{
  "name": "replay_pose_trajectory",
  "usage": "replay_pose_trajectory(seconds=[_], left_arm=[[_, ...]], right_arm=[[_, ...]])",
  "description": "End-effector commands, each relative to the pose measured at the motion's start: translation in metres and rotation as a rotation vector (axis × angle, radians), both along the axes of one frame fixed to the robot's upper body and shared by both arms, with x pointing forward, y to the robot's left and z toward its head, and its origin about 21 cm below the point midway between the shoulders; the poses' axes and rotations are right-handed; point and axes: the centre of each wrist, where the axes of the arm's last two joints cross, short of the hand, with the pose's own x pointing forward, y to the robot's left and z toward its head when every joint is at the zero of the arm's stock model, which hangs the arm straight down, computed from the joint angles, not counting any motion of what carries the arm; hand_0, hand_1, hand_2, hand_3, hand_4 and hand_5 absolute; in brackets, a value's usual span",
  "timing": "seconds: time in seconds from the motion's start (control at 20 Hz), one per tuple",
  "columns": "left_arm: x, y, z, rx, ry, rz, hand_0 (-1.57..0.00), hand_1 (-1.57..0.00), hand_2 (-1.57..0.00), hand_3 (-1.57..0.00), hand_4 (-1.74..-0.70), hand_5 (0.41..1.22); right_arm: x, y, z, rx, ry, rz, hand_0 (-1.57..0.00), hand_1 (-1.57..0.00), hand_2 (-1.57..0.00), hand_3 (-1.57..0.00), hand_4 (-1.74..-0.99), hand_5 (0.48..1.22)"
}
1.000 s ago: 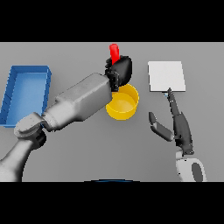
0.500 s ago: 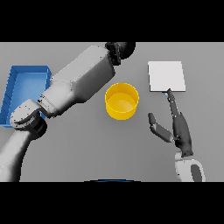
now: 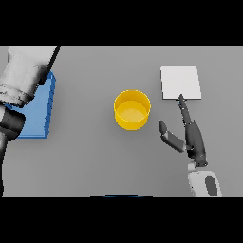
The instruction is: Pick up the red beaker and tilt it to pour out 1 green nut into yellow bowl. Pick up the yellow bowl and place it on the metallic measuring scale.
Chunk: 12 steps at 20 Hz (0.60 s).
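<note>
The yellow bowl is sitting upright on the grey worktop, roughly in the middle of the head view, with nothing touching it. Its inside is showing a plain yellow floor; whether anything small is lying in it cannot be told. To its right and a little farther back, the metallic measuring scale is lying flat as a pale square plate, apart from the bowl, with bare worktop between them.

The right hand is resting low on the right side, between the bowl and the picture's right edge, its white forearm coming up from the lower edge. Its fingers are stretching out straight toward the scale, the longest tip just reaching the near edge of the plate, while the thumb is spreading out to the left toward the bowl. The hand is holding nothing and is standing clear of the bowl.

On the far left, the blue tray is lying near the worktop's edge, largely covered by the left arm, whose white and grey segments are crossing the upper left corner. The left hand itself is lying outside the view, and the red beaker is likewise not showing.
</note>
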Motion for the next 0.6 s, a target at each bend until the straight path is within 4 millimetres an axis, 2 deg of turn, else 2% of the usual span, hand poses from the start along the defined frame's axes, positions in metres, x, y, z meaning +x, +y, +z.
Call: replay_pose_trajectory(seconds=[0.0, 0.1, 0.3, 0.4, 0.5, 0.55], left_arm=[[0.003, 0.02, 0.002, -0.093, -0.006, 0.053, -1.57, -1.57, -1.57, -1.45, -1.74, 1.221], [0.007, 0.063, 0.0, -0.272, -0.026, 0.169, -1.57, -1.57, -1.57, -1.45, -1.74, 1.221], [0.004, 0.141, -0.034, -0.544, -0.07, 0.393, -1.57, -1.57, -1.57, -1.41, -1.74, 1.221], [-0.001, 0.167, -0.049, -0.689, -0.085, 0.493, -1.57, -1.57, -1.57, -1.43, -1.74, 1.221], [-0.008, 0.188, -0.079, -0.821, -0.091, 0.547, -1.57, -1.57, -1.57, -1.45, -1.74, 1.221], [-0.012, 0.195, -0.086, -0.872, -0.092, 0.592, -1.57, -1.57, -1.57, -1.46, -1.74, 1.221]], right_arm=[[0.001, 0.001, 0.001, 0.012, -0.003, 0.003, 0.0, 0.0, 0.0, 0.0, -1.006, 0.669], [0.0, 0.001, -0.001, 0.027, 0.005, 0.01, 0.0, 0.0, 0.0, 0.0, -1.002, 0.666], [0.001, -0.001, 0.0, 0.016, 0.011, 0.003, 0.0, 0.0, 0.0, 0.0, -1.034, 0.655], [0.001, 0.003, -0.002, 0.015, 0.009, 0.004, 0.0, 0.0, 0.0, 0.0, -1.05, 0.653], [0.001, -0.001, 0.001, 0.015, 0.004, 0.001, 0.0, 0.0, 0.0, 0.0, -1.053, 0.651], [0.001, 0.0, 0.0, -0.005, 0.008, 0.0, 0.0, 0.0, 0.0, 0.0, -1.048, 0.652]])
